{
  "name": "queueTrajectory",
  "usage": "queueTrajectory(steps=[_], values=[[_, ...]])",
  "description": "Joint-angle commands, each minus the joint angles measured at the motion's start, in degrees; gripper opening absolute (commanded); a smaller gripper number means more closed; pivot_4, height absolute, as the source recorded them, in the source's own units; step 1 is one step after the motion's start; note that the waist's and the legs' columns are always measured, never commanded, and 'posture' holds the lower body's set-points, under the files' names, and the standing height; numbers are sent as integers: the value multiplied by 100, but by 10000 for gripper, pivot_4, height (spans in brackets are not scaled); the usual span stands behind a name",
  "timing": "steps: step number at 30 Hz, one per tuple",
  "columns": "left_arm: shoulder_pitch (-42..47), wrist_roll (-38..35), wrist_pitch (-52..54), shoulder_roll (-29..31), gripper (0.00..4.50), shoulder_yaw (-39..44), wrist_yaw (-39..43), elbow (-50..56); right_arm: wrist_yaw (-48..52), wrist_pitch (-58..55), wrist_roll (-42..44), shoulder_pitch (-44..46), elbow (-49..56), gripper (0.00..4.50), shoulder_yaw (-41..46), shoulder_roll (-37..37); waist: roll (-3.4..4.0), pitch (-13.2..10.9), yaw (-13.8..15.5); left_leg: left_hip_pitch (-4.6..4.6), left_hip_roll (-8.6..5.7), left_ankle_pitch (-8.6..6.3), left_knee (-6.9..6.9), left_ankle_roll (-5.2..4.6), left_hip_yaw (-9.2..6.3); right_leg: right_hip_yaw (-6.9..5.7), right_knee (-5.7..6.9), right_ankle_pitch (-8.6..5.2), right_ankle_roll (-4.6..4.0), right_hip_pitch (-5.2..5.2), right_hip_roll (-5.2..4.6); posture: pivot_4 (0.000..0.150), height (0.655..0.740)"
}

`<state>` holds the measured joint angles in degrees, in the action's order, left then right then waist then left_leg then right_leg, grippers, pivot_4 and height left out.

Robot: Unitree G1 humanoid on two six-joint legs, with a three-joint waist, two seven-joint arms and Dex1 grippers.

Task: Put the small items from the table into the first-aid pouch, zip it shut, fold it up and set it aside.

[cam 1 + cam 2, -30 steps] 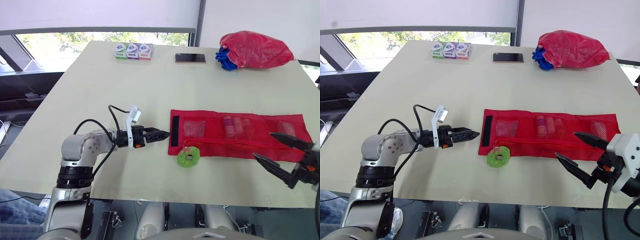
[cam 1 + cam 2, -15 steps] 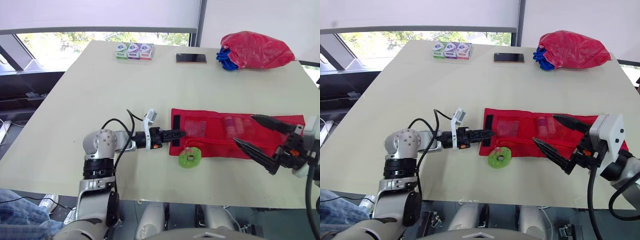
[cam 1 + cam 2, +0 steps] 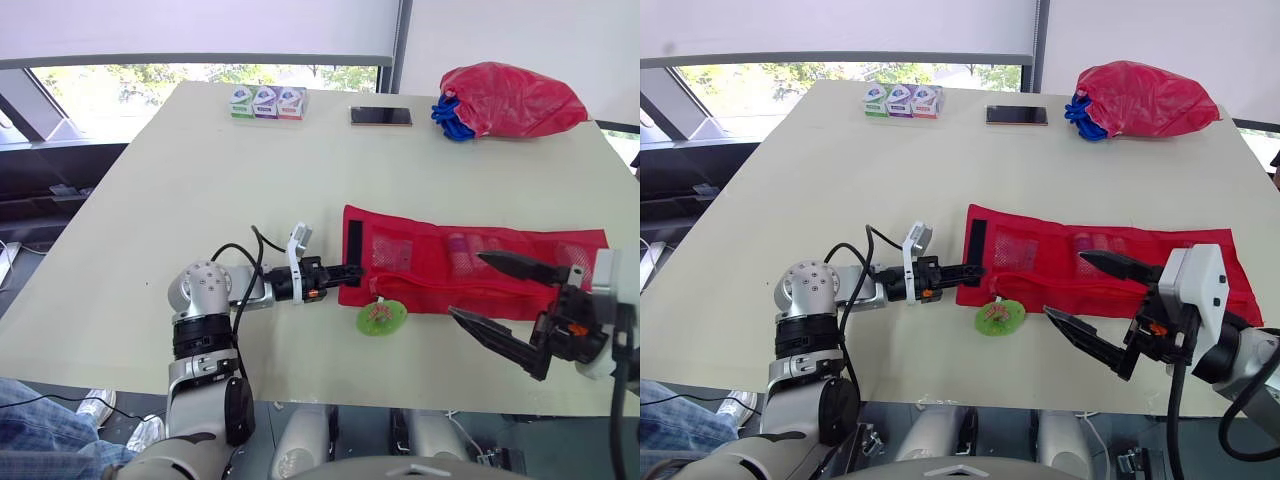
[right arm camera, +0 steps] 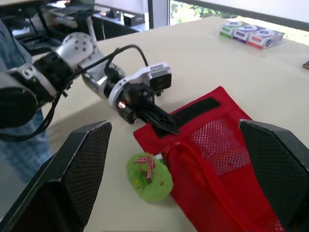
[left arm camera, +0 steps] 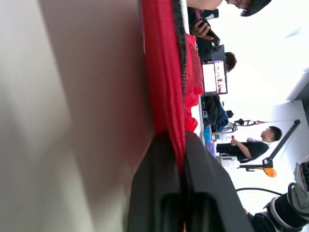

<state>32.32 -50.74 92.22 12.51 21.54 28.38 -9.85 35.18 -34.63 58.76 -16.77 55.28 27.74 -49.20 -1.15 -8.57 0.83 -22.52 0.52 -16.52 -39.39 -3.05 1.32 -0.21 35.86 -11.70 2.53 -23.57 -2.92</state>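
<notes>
The red mesh first-aid pouch (image 3: 470, 270) lies unfolded across the front right of the table, with small items showing through its pockets. My left gripper (image 3: 355, 270) is shut on the pouch's left edge by the black strip; in the left wrist view the red fabric (image 5: 161, 72) runs between its fingers (image 5: 159, 159). A green round item (image 3: 381, 316) with a small ribbon leans against the pouch's front edge. My right gripper (image 3: 466, 285) is open wide, above the pouch's front edge just right of the green item (image 4: 148, 176).
Three small boxes (image 3: 266, 102) sit in a row at the far edge, and a phone (image 3: 381, 116) lies to their right. A stuffed red bag (image 3: 510, 98) with blue cord (image 3: 450, 118) occupies the far right corner. People appear beyond the table in the left wrist view.
My left gripper reached right to the pouch's left edge and closed on it, lifting that edge slightly. The right gripper swung in leftward over the pouch's front. The green item tilted.
</notes>
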Motion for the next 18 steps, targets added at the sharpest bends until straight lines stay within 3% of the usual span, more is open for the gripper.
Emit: queueTrajectory(steps=[1, 5, 8, 13, 18], values=[[49, -184, 28, 76, 456, 117, 8, 133, 197, 212, -298, 116, 35, 45000, -120, -94, -1, 0, -1, 0, 0, 0, 0, 0, 0, 0, 0, 0, 0, 0, 1, 1500, 7400], [67, -195, 26, 89, 456, 167, 27, 168, -86, 156, -686, 372, -7, 45000, -649, -10, -1, 0, -6, 1, 1, 1, 1, 1, -1, 0, 0, 0, -1, -1, 1, 1500, 7400], [8, -240, -16, 112, 456, 111, 127, 301, -300, -11, -1150, 497, -141, 45000, -1490, 108, -4, 1, -3, 0, 1, 1, 0, 2, -1, -1, 0, 0, -1, -1, -1, 1500, 7400], [-90, -174, -185, 158, 456, -48, 163, 358, -970, -67, -2326, 1018, -595, 45000, -3325, 924, -19, 7, -17, 5, 3, 15, 5, 27, 1, 2, 1, 0, -3, -3, -1, 1500, 7400], [-126, -147, -345, 281, 456, -228, 244, 400, -1289, -328, -2439, 1078, -1115, 45000, -3693, 1600, -13, 6, 1, -2, -1, 21, 4, 37, -4, -4, 1, 0, -4, -5, -6, 1500, 7400]])
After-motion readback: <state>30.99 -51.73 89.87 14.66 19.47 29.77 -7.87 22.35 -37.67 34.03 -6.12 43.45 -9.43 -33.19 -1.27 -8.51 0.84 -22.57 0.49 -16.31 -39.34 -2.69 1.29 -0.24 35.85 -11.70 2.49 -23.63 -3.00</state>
